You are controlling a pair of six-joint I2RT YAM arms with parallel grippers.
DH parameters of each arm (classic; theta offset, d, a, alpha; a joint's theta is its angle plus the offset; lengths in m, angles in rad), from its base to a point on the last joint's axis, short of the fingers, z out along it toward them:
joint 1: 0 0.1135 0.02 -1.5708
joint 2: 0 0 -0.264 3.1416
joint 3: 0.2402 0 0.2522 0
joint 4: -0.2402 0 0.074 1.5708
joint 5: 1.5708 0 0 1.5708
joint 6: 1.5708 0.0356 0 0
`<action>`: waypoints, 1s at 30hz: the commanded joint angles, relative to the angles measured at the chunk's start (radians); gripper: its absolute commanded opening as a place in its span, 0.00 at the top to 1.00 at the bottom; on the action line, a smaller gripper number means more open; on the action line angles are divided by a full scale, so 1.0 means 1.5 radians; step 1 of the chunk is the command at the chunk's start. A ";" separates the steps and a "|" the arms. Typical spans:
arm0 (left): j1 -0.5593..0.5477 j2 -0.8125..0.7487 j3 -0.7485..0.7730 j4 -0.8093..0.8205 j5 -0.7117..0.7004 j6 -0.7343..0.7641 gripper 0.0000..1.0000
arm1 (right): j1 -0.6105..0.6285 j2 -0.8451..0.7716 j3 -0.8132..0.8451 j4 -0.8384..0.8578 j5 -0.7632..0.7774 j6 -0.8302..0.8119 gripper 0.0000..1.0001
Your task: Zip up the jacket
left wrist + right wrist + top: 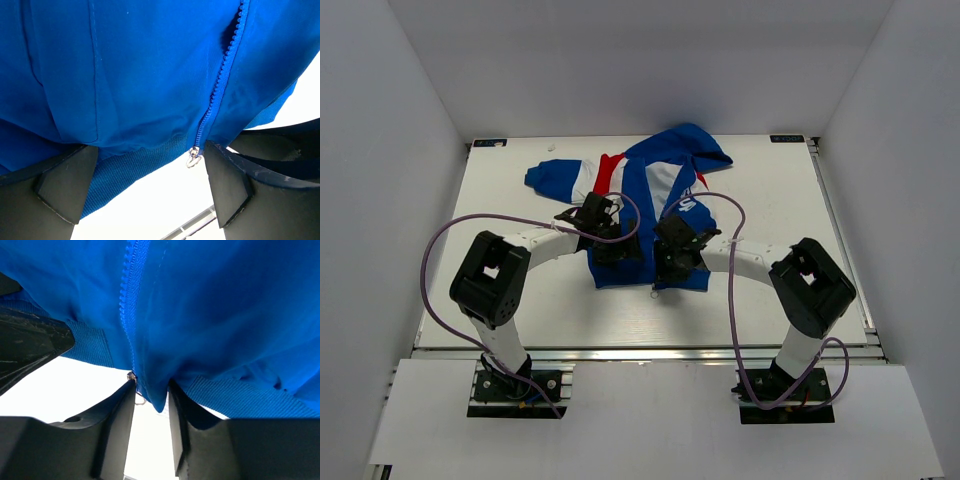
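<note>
The blue jacket [650,200], with white and red panels, lies flat in the middle of the table, hem towards me. My left gripper [610,247] sits over the hem's left part. In the left wrist view it [145,187] is open wide, with the ribbed hem [130,167] between its fingers [62,187]. The zipper slider with its metal ring [194,156] hangs at the hem by the right finger. My right gripper [677,268] is at the hem beside the zipper. In the right wrist view it [151,405] is closing on a fold of the jacket's hem [157,392], right of the zipper teeth [127,305].
The white table [520,300] has raised rails along its right edge [840,240] and front edge. White walls close in the back and sides. Purple cables [450,230] loop from both arms. The two grippers are close together, each seen in the other's wrist view [280,150].
</note>
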 commanded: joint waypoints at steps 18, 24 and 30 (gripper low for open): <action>0.011 0.010 -0.030 -0.067 -0.061 0.018 0.02 | 0.011 0.030 0.026 -0.023 0.035 0.012 0.62; 0.011 0.009 -0.033 -0.067 -0.063 0.017 0.02 | 0.018 0.043 0.045 -0.048 0.073 0.027 0.80; 0.011 0.011 -0.033 -0.082 -0.097 0.012 0.02 | 0.009 -0.018 0.015 -0.096 0.149 0.040 0.96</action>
